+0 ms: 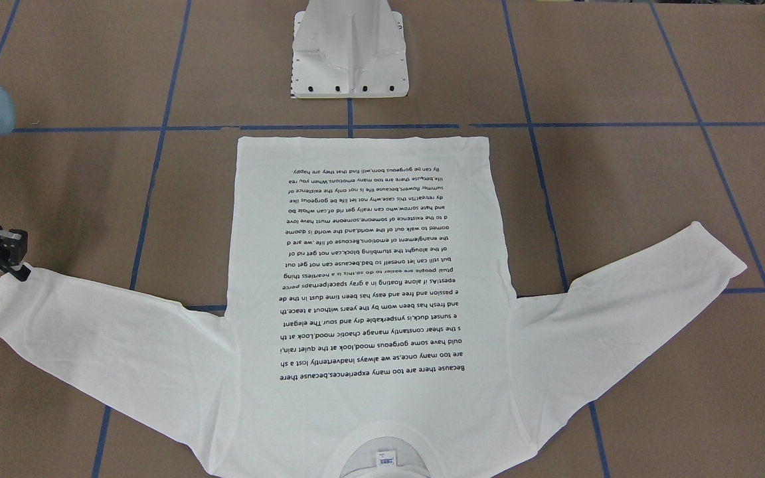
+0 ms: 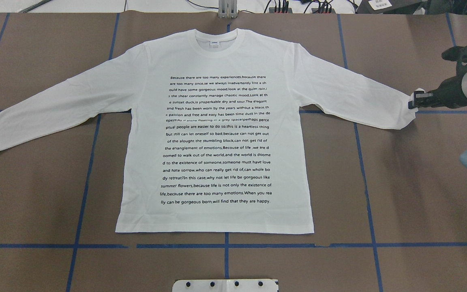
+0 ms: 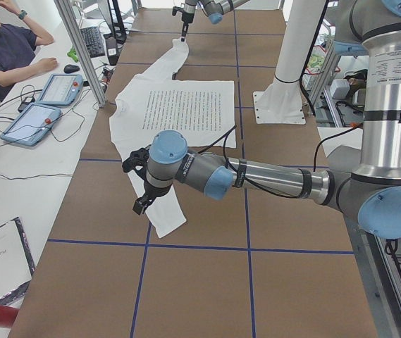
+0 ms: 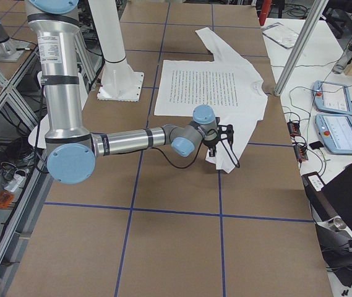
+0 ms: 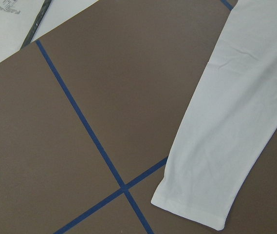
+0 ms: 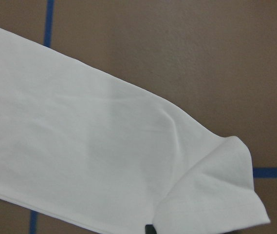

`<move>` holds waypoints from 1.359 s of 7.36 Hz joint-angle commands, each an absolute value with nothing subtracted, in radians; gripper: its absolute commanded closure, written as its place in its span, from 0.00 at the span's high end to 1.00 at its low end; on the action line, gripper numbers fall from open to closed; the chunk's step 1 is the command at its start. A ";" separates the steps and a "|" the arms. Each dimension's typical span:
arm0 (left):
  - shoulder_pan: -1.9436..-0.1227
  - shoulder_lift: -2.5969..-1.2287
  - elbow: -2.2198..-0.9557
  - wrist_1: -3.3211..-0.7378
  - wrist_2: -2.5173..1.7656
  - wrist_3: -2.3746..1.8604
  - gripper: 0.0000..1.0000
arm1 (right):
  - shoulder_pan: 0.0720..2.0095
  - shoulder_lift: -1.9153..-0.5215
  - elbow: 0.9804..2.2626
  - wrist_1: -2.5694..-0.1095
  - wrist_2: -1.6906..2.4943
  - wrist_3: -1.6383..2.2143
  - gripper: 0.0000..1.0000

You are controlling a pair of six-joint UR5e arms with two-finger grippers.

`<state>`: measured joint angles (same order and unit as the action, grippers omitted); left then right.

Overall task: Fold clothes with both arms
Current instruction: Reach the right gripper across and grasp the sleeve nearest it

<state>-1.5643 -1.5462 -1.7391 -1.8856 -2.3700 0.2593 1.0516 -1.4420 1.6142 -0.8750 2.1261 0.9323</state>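
Note:
The white long-sleeved T-shirt [image 2: 217, 134] lies flat on the brown table, printed text up, collar [image 2: 217, 38] away from the robot, both sleeves spread out. My right gripper [image 2: 413, 101] is at the end of the sleeve on my right, shut on its cuff [image 6: 211, 195], whose corner is lifted and folded. It also shows in the front view [image 1: 22, 271]. My left gripper [image 3: 142, 203] shows only in the exterior left view, hanging well above the other sleeve's cuff [image 5: 192, 204]. I cannot tell whether it is open or shut.
The white pedestal base [image 1: 349, 60] stands just behind the shirt's hem. Blue tape lines cross the table [image 2: 420, 182]. An operator [image 3: 3, 49] sits beyond the far edge beside tablets [image 3: 38, 113] and cables.

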 commanded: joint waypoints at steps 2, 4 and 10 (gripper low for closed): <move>-1.563 -1.546 -1.736 -1.884 -2.370 0.259 1.00 | 0.880 -1.119 1.539 -0.874 2.045 1.133 0.00; -1.563 -1.546 -1.732 -1.882 -2.370 0.259 1.00 | 0.798 -0.941 1.432 -0.867 1.933 1.134 0.00; -1.563 -1.545 -1.727 -1.881 -2.370 0.259 1.00 | 0.556 -0.585 1.209 -0.865 1.610 1.138 0.00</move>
